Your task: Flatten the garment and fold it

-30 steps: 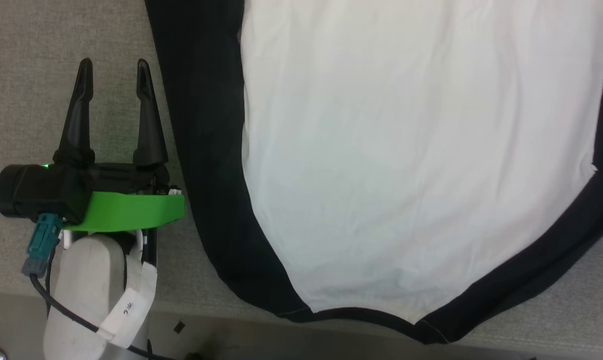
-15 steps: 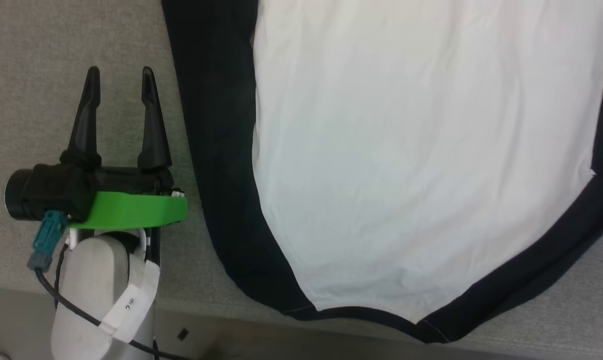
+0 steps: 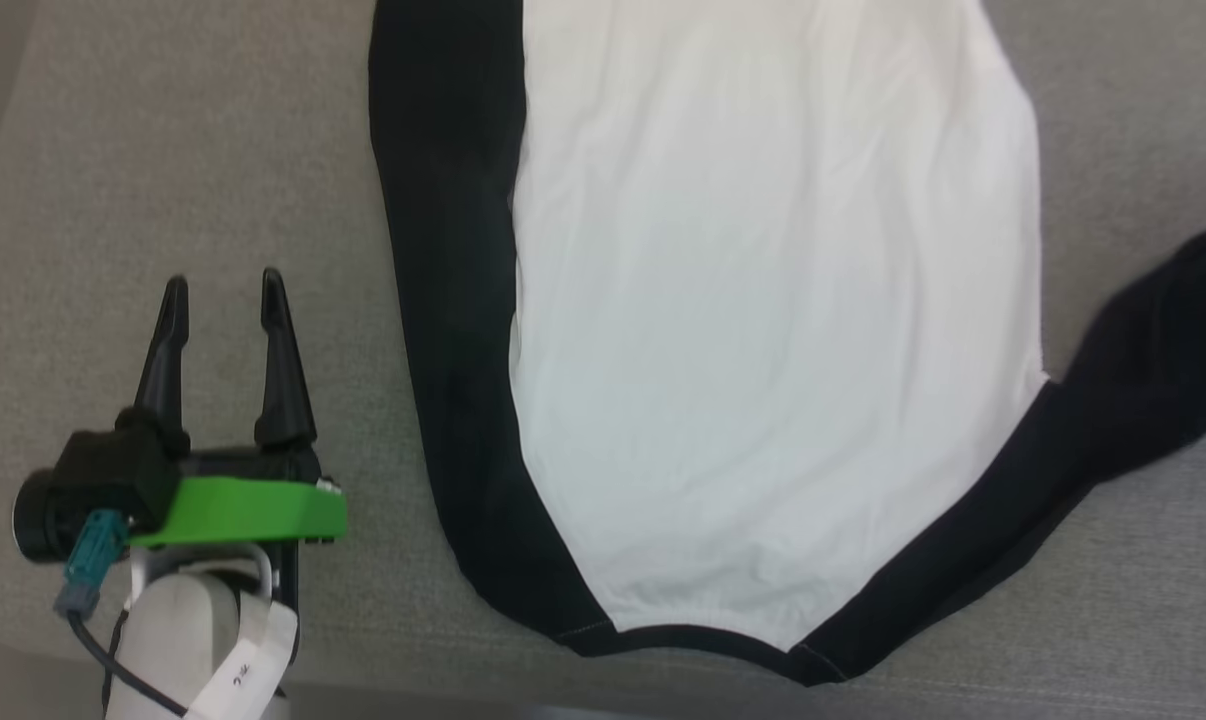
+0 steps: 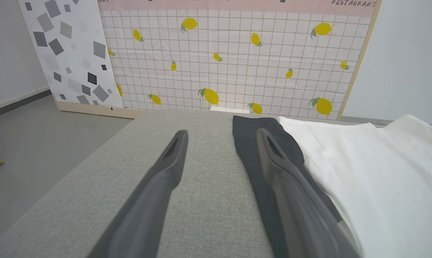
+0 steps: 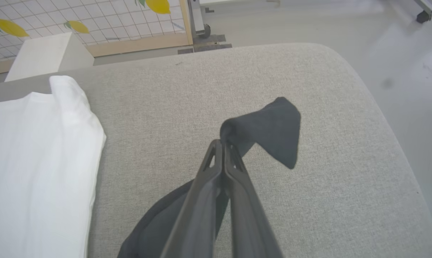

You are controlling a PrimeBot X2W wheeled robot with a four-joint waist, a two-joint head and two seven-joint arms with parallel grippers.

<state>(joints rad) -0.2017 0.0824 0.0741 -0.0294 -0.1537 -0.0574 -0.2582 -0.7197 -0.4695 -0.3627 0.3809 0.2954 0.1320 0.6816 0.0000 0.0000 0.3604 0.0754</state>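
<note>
Wrist views: right claw (image 5: 222, 144) is clamping the garment (image 5: 273, 130); left claw (image 3: 223, 283) is gaping. Pulling outward slowly is looking wise

In the head view the garment (image 3: 763, 300) is cut off by the top edge; its black end (image 3: 1163, 350), toward the right edge of the grey cushion (image 3: 163, 150), is blurred and clipped by the frame. The writing on the forearm label (image 3: 248, 660) is too small to be read. In the right wrist view a pinch of black cloth is hidden between the pressed-together fingers of the right gripper (image 5: 223, 143).
</note>
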